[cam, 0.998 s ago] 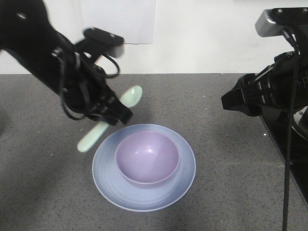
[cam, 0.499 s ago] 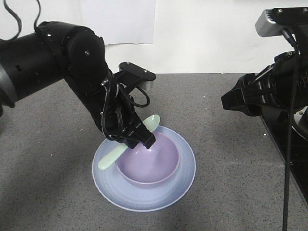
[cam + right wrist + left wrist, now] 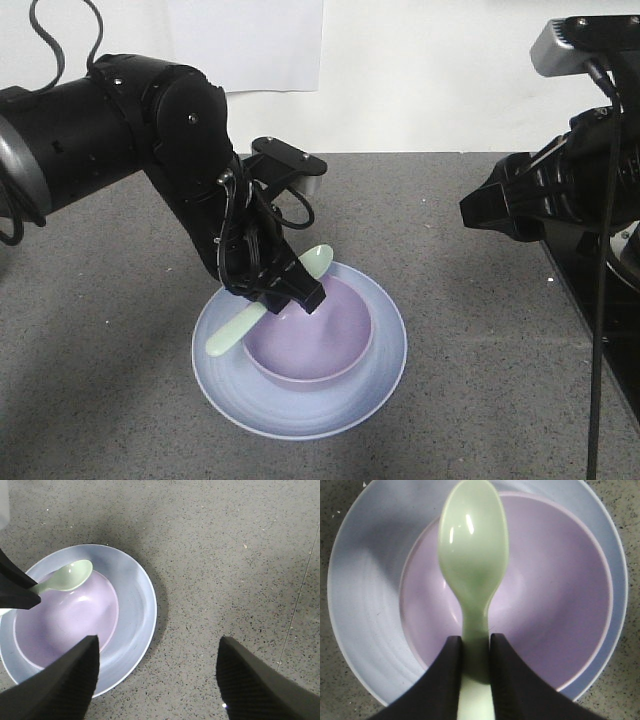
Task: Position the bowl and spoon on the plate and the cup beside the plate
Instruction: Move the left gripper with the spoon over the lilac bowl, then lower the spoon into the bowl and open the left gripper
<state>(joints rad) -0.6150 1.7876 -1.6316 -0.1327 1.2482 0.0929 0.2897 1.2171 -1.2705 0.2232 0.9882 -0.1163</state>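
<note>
The lavender bowl [image 3: 312, 335] sits in the middle of the pale blue plate [image 3: 385, 365] on the grey table. My left gripper [image 3: 290, 290] is shut on the handle of the mint-green spoon [image 3: 312, 262], holding it tilted over the bowl's far-left rim. From the left wrist the spoon [image 3: 472, 550] points head-first over the bowl [image 3: 560, 595] and plate [image 3: 360, 605], with the left gripper [image 3: 474, 642] pinching its neck. My right gripper [image 3: 157, 645] is open above bare table, right of the plate [image 3: 137, 595]; the bowl [image 3: 65, 620] and spoon [image 3: 67, 576] show there too. The cup is out of view.
The right arm [image 3: 545, 195] hovers high at the table's right side. A white wall runs behind the table's far edge. A dark edge strip [image 3: 590, 320] borders the table on the right.
The left arm swung right and down, carrying the spoon from left of the plate to over the bowl's rim. In the last half second it barely shifted. The right arm stayed still.
</note>
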